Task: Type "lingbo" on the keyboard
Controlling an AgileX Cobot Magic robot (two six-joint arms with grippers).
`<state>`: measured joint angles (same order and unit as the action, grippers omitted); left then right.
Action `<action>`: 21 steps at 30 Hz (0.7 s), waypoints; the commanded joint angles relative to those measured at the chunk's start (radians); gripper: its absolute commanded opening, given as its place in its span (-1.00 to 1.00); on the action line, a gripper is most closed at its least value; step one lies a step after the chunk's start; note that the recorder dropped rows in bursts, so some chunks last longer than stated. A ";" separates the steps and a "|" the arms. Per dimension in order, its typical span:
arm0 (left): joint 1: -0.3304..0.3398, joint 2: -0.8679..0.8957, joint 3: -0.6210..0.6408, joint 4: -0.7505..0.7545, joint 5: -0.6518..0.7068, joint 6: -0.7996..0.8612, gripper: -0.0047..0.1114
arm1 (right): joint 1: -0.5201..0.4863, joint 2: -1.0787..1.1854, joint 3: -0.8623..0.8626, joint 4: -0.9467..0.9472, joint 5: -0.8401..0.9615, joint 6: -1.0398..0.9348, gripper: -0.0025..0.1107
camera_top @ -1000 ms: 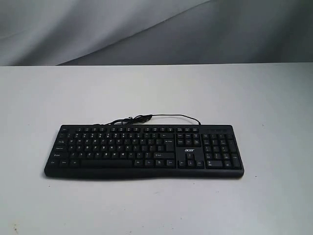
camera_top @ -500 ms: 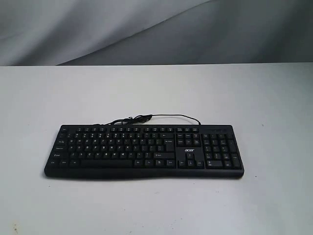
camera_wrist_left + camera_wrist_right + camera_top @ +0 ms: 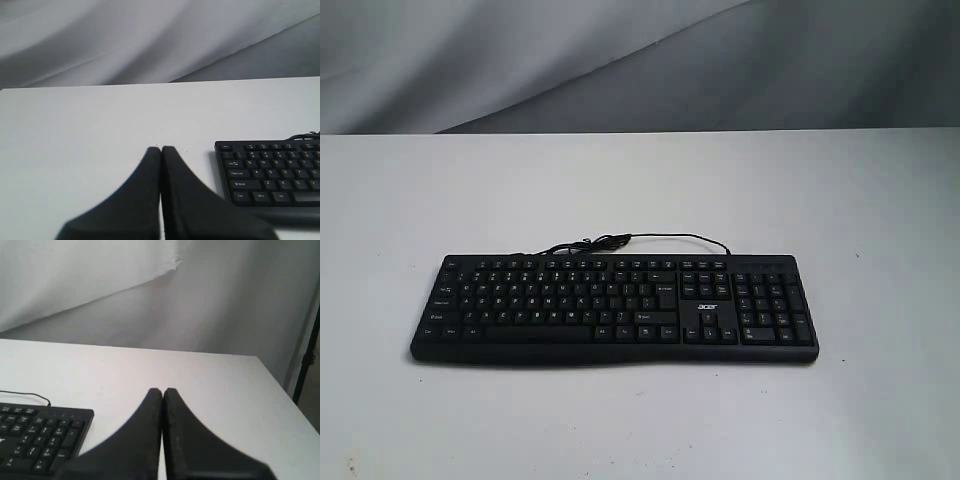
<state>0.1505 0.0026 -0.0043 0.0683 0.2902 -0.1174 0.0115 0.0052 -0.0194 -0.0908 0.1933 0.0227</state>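
**A:** What takes up most of the scene?

**B:** A white table (image 3: 640, 420), with a grey cloth backdrop (image 3: 620, 60) hanging in folds behind its far edge.

**A:** And the keyboard?

**B:** The keyboard (image 3: 615, 305) lies flat near the middle of the table. It runs lengthwise across the exterior view, with its space-bar edge toward the camera. It is black with white legends, though most of them are too small to read from there.

**A:** Where are the arms?

**B:** Each is off one end of it. The left gripper (image 3: 161, 149) is out past the end with the Esc and Ctrl keys, over bare tabletop. Its two dark fingers are pressed together with nothing between them. The right gripper (image 3: 162, 390) is out past the number pad (image 3: 775, 305) end, and it is also closed tight on nothing. I can't tell how high either one sits above the surface.

**A:** Any smaller details?

**B:** A thin black cable (image 3: 670, 237) loops along the table just behind the keyboard's back edge. There is a small white acer logo (image 3: 707, 306) above the arrow keys.
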 commanded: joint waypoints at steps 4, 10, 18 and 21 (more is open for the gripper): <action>0.002 -0.003 0.004 -0.008 -0.005 -0.004 -0.91 | -0.004 -0.005 0.019 0.014 0.075 0.001 -0.96; 0.002 -0.003 0.004 -0.008 -0.005 -0.004 -0.91 | -0.002 -0.005 0.019 0.017 0.105 0.001 -0.96; 0.002 -0.003 0.004 -0.008 -0.005 -0.004 -0.91 | -0.002 -0.005 0.019 0.017 0.108 0.001 -0.96; 0.002 -0.003 0.004 -0.008 -0.005 -0.004 -0.91 | -0.002 -0.005 0.019 0.017 0.108 0.001 -0.96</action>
<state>0.1505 0.0026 -0.0043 0.0683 0.2902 -0.1174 0.0115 0.0052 -0.0028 -0.0801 0.3001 0.0246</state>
